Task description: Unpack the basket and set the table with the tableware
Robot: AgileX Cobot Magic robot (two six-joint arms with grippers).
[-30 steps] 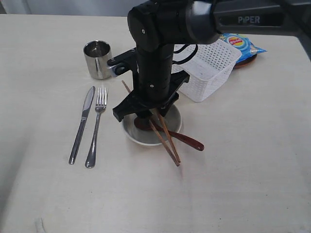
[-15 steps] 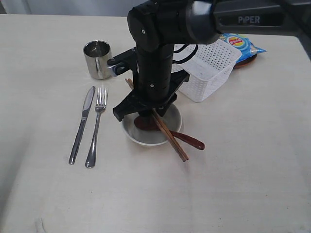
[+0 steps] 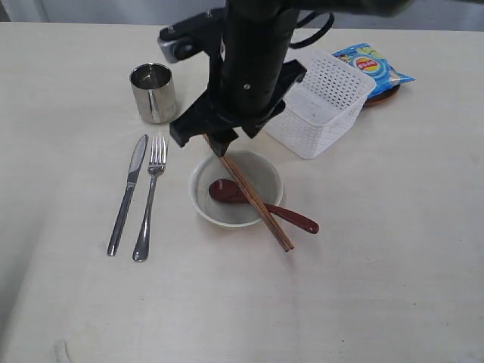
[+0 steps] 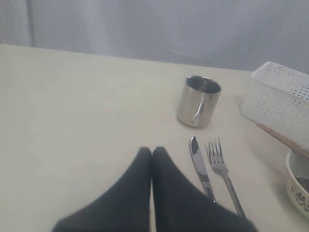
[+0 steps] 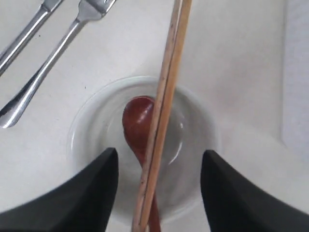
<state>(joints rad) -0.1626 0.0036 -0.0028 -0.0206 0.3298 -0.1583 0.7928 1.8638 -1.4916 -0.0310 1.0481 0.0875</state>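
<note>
Right claw (image 5: 159,155) hangs open over the bowl (image 3: 197,198) at mid-frame; chopsticks (image 3: 257,204) lie across its rim, over the spoon (image 3: 295,220). Left claw (image 4: 152,153) is closed, empty. The basket (image 3: 333,98) stands upper right.

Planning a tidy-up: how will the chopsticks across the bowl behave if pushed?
The chopsticks look thin, stiff and light. Propped on the bowl rim, they would probably pivot or slide off. Lying loose side by side, they may separate.

Glossy black arm (image 3: 253,68), black cable loop (image 3: 316,32), grey wrist module (image 3: 175,48); right pincer (image 5: 158,151) fingers (image 5: 96,193) matte black, tapered.
</note>
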